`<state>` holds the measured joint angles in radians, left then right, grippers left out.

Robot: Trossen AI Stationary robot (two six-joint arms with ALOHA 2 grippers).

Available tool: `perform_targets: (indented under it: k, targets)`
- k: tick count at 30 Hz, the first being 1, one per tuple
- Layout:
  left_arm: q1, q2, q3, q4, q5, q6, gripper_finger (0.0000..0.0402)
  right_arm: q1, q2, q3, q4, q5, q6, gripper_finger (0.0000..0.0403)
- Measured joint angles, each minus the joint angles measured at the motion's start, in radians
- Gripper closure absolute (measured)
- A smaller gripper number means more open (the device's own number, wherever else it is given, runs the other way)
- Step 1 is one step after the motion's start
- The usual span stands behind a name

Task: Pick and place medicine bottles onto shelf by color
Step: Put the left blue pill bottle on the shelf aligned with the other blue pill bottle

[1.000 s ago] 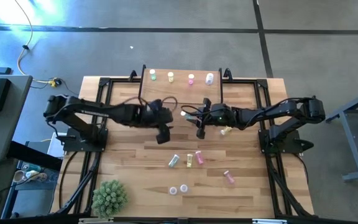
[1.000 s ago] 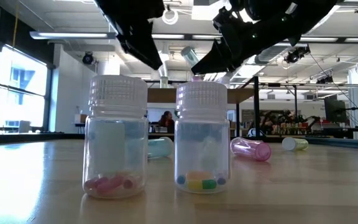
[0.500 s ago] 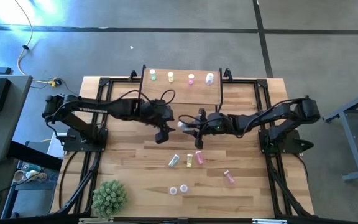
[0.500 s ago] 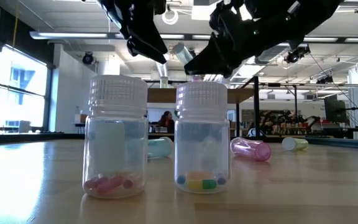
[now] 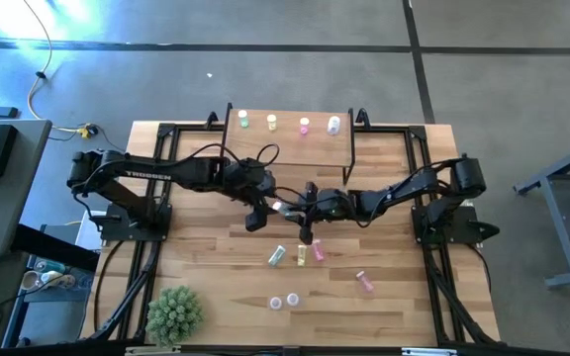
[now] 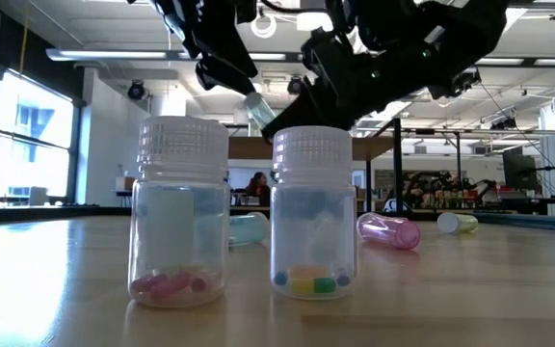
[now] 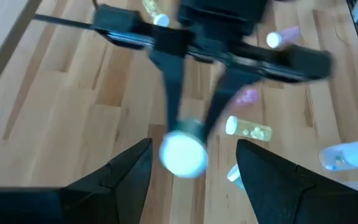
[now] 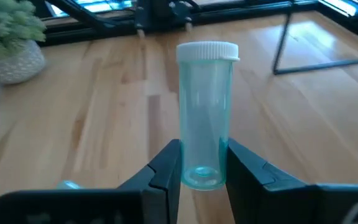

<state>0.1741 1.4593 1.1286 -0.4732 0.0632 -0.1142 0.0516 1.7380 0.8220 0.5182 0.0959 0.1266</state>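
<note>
Four bottles are standing in a row on the shelf (image 5: pixel 289 117) at the table's far edge: green (image 5: pixel 243 121), yellow (image 5: pixel 272 123), pink (image 5: pixel 305 126) and whitish (image 5: pixel 333 125). We are seeing bare wood across the table (image 5: pixel 206 247) between the plant ball (image 5: pixel 174 312) at the near left corner and the loose bottles toward the middle, and more bare wood at the near right.

Going left to right, the left gripper (image 5: pixel 256 212) is reaching in over the table's centre, its fingers standing wide apart and gripping nothing; in the left wrist view the white cap of the pale green bottle (image 7: pixel 183 151) is sitting just in front of the gap between those fingers (image 7: pixel 114 180). The right gripper (image 8: pixel 202 174) is meeting it from the other side, its fingers clamped on the base of that pale green bottle (image 8: pixel 205 115), whose capped end is pointing toward the left gripper. In the low view we are seeing the bottle (image 6: pixel 259 109) tilted in the air between the two grippers, above the table.

Below them on the wood, a green bottle (image 5: pixel 277 256), a yellow one (image 5: pixel 302 254) and a pink one (image 5: pixel 318 250) are lying close together, another pink bottle (image 5: pixel 365 282) is lying apart to the right, and two clear jars (image 5: pixel 284 301) are standing near the front edge.
</note>
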Motion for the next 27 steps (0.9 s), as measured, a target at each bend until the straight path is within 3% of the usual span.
perform_targets:
  k: [14,27]
  targets:
    - [0.0,0.001,0.002,-0.089,0.01,-0.024,0.0179,0.023,0.01,0.058,-0.028,0.061,-0.031,0.0319]
    - [0.0,0.001,0.001,-0.06,0.012,-0.031,0.0183,0.023,0.01,0.057,-0.015,0.057,-0.03,0.0319]
